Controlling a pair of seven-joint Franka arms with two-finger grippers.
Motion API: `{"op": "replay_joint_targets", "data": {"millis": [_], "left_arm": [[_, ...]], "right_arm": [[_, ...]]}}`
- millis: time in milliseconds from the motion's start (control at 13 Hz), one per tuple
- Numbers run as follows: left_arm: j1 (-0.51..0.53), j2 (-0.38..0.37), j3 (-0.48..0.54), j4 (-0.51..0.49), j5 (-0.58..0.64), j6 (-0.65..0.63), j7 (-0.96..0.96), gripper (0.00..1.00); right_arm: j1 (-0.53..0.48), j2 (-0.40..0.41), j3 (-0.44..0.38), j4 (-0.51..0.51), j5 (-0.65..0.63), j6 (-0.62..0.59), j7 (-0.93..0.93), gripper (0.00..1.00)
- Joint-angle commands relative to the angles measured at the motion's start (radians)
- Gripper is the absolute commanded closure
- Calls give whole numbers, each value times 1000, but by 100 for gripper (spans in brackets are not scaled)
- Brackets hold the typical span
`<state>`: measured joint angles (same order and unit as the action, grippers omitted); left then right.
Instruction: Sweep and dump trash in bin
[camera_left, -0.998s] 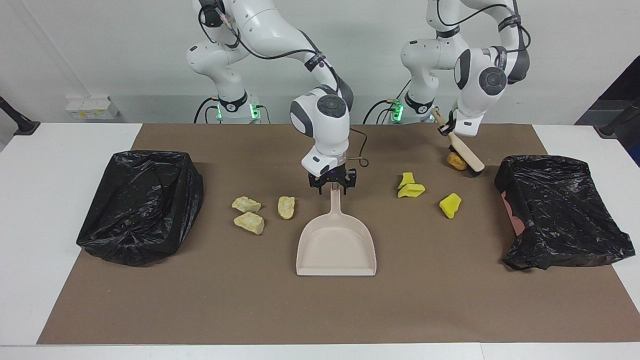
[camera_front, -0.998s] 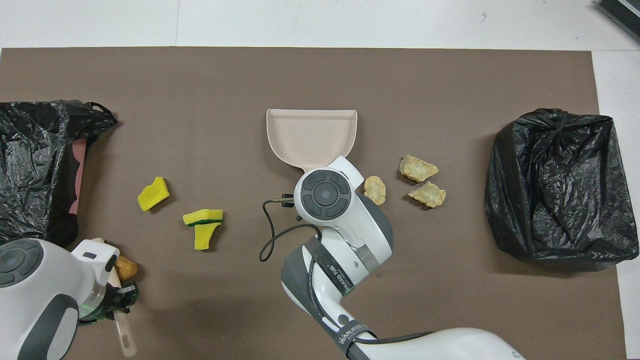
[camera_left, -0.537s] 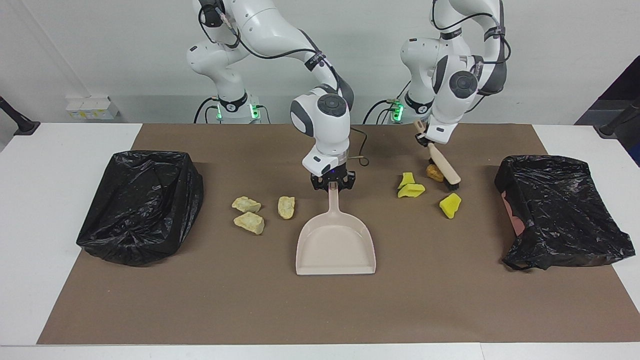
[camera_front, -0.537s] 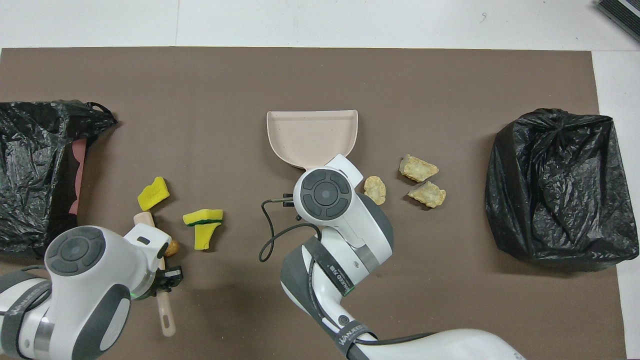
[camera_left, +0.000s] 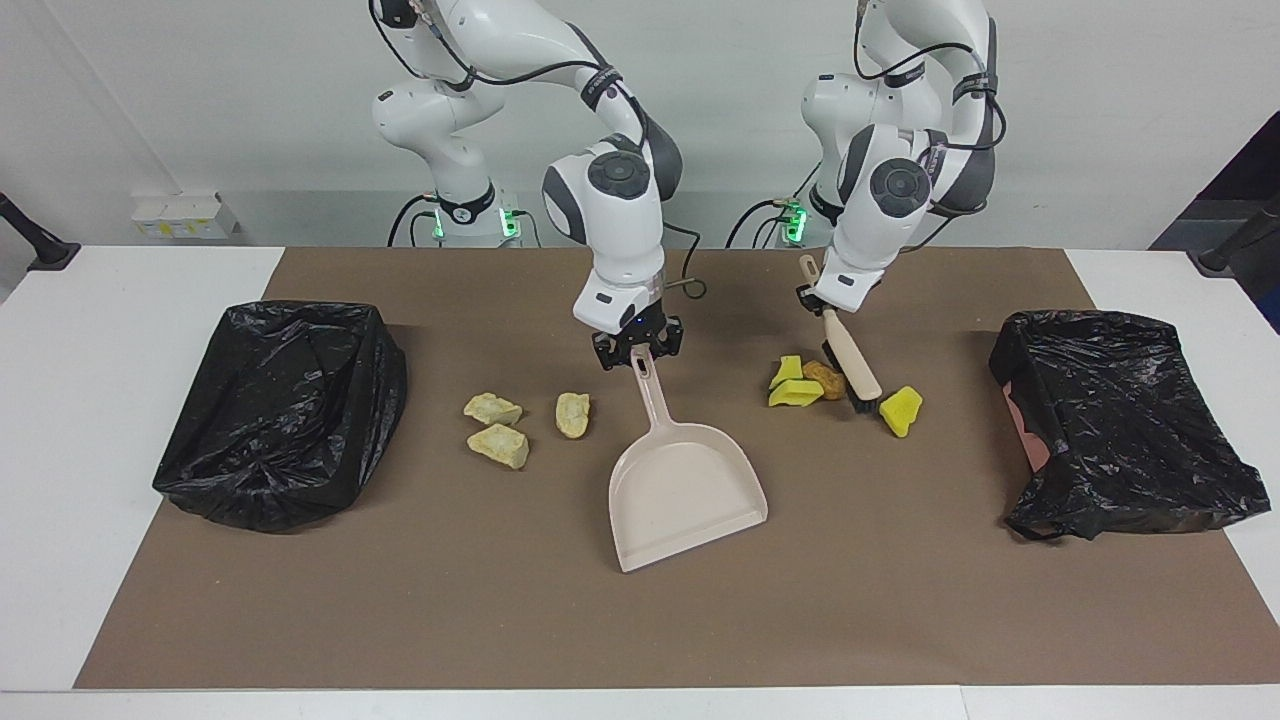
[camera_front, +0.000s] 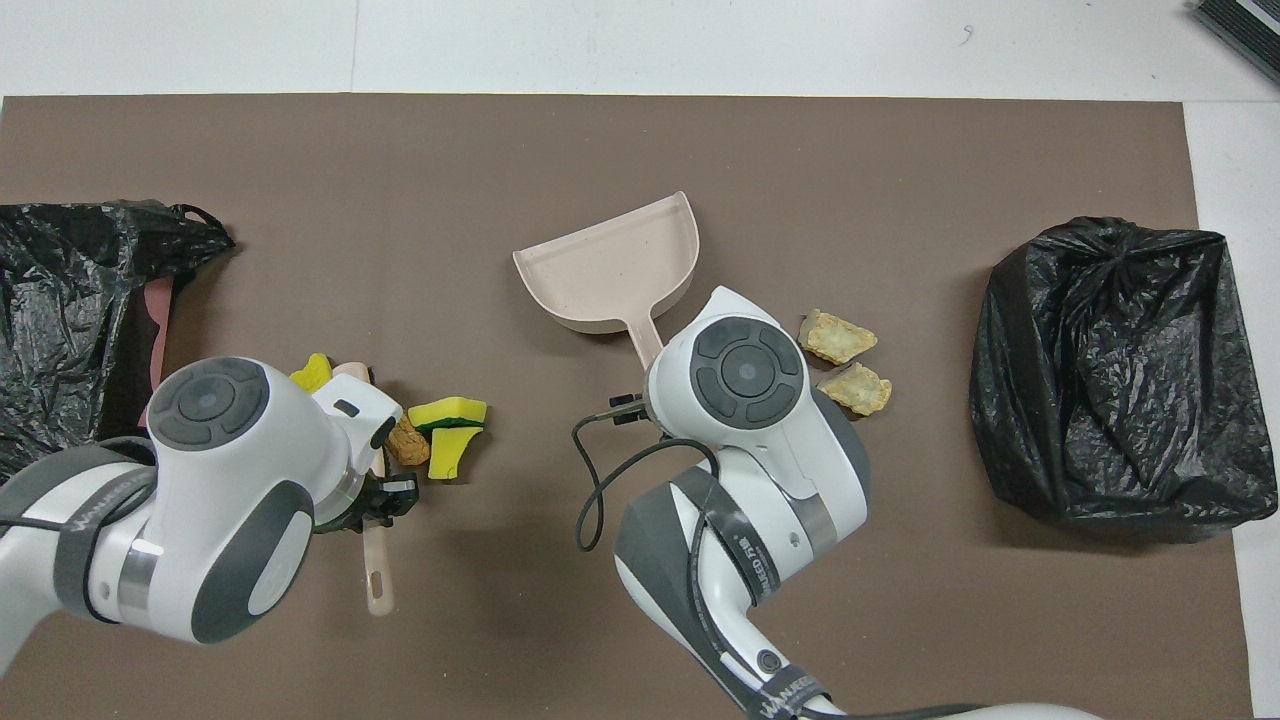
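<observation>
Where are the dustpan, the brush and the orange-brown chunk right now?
dustpan (camera_left: 685, 495): facing view, on the bare floor of its scoop.
brush (camera_left: 853, 358): facing view, on the middle of its wooden handle.
orange-brown chunk (camera_left: 826, 379): facing view, on its top, beside the brush.

1. The left gripper is dragging the wooden-handled brush toward the middle of the table.
2. The brush is pushing the orange-brown foam chunk up against two bright yellow foam chunks.
3. The right gripper is turning the beige plastic dustpan, so its wide mouth is swinging toward the yellow chunks.
</observation>
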<state>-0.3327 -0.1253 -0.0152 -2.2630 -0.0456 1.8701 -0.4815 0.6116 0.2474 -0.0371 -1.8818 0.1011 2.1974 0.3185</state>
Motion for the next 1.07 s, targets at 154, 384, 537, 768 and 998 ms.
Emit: {"op": "replay_joint_targets", "data": {"millis": [154, 384, 537, 768, 998], "left_arm": [[131, 3, 11, 88, 23, -86, 245, 100], [207, 6, 11, 82, 24, -51, 368, 100], [269, 24, 9, 79, 38, 3, 437, 100], [351, 96, 11, 77, 53, 108, 561, 100], [368, 130, 9, 42, 67, 173, 603, 100]], "right_arm": [[-6, -11, 9, -94, 49, 30, -105, 83], [-6, 12, 8, -89, 51, 36, -171, 59], [-4, 29, 8, -57, 51, 41, -173, 46], [-24, 64, 8, -10, 51, 102, -180, 11], [-41, 92, 9, 38, 54, 117, -187, 12]]}}
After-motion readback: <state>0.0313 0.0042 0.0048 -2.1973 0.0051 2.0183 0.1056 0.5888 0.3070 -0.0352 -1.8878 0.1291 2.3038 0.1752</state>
